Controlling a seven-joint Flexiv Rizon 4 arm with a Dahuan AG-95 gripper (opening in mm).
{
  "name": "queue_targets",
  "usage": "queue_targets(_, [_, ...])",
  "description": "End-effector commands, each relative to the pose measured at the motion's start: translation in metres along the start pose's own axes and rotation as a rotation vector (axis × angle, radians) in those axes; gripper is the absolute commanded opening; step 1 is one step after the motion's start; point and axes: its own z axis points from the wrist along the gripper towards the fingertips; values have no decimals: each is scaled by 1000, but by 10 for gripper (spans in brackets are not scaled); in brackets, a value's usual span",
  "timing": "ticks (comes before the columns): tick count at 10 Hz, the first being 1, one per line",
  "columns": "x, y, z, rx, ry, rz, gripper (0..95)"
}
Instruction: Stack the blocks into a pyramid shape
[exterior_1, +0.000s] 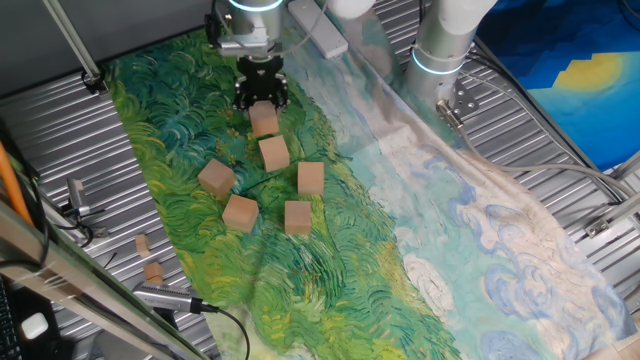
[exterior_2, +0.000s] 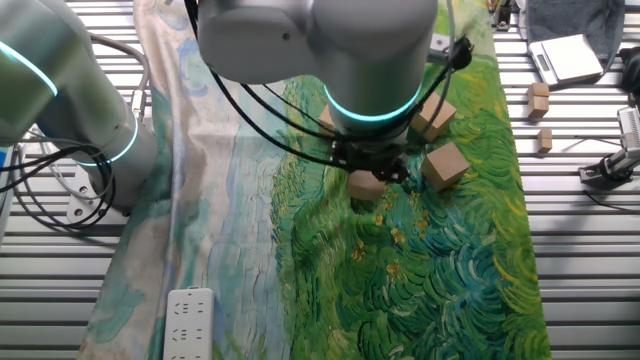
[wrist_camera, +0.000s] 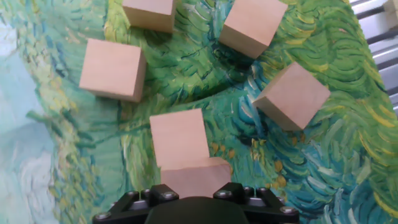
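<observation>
Six plain light-brown wooden cubes, unpainted and all alike, are seen, one held in the gripper and five lying singly on a green-and-blue painted cloth (exterior_1: 420, 230) spread over the ribbed metal counter (exterior_1: 60, 130); nothing is stacked yet. The gripper (exterior_1: 261, 100) holds the far cube (exterior_1: 264, 119), which in the hand view shows as the near cube face (wrist_camera: 194, 177) directly at the gripper's mouth. The fingers appear closed about this cube and hold it above the cloth, but contact is hidden by the gripper body in every view, so the firmness of the hold cannot be told. Just beyond it, a second cube (exterior_1: 273, 153) lies nearly touching. The remaining four are scattered loosely ahead: one to the left (exterior_1: 216, 178), one below that (exterior_1: 240, 213), one to the right (exterior_1: 311, 178), and one nearest the camera (exterior_1: 298, 217), each apart from the others and turned at different angles. The cubes are judged light, rigid and dry, with flat, smooth faces and fairly sharp edges; little risk of crushing is expected, though bare wood may slip if pinched near a corner. A hold across two opposite flat faces, centred, is judged best, with the fingers squared to the cube first. The soft, wrinkled cloth may let a base row sit unevenly. Two small tan wooden bits (exterior_1: 147, 258) rest off the cloth, on the counter.
</observation>
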Motion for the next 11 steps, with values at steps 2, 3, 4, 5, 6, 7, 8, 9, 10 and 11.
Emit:
queue_targets(2, [10,-3,14,6,-3,-24,0])
queue_targets(3, [12,-3,19,10,-4,-26,0])
queue_targets(4, [12,-3,22,16,-6,-28,0])
queue_targets(5, [12,-2,28,24,-10,-28,0])
queue_targets(6, [12,-2,34,27,-26,-23,0])
queue_targets(7, [12,-1,38,30,-36,-21,0])
queue_targets(8, [11,-1,39,34,-39,-21,0])
queue_targets(9, [10,-1,39,37,-47,-22,0])
queue_targets(10, [9,-1,40,37,-57,-19,0])
queue_targets(11, [7,-1,42,40,-58,-19,0])
